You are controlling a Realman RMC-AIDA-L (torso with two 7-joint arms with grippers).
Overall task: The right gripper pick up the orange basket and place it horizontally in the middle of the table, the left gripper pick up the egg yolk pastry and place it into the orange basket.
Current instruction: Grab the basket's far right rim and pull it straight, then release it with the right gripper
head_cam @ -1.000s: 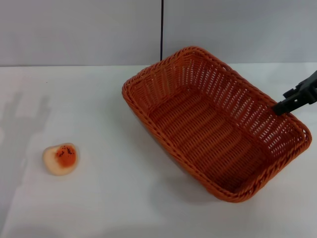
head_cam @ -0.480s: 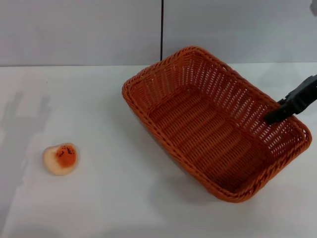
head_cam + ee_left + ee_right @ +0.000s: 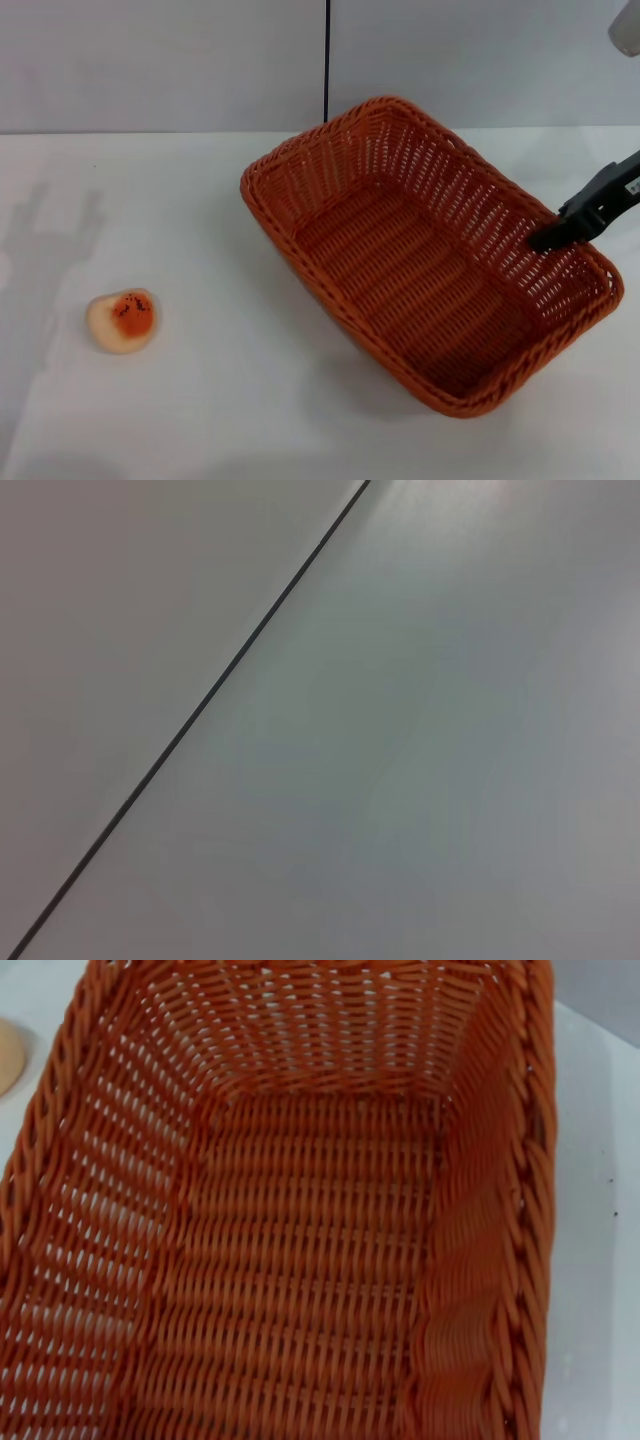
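One basket, one pastry. The right gripper straddles the basket's far-right wall and is closing on it. Pastry lies well left of the basket.

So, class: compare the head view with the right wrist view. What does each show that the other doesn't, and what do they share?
Only the head view shows the whole orange basket sitting at an angle on the white table, the whole egg yolk pastry with its glazed patch up, lying well apart on the robot's left, and the right tool at the basket's far-right rim. Only the right wrist view shows the woven floor and walls up close. Both show the basket empty; the wrist view catches just a pale edge of the pastry.
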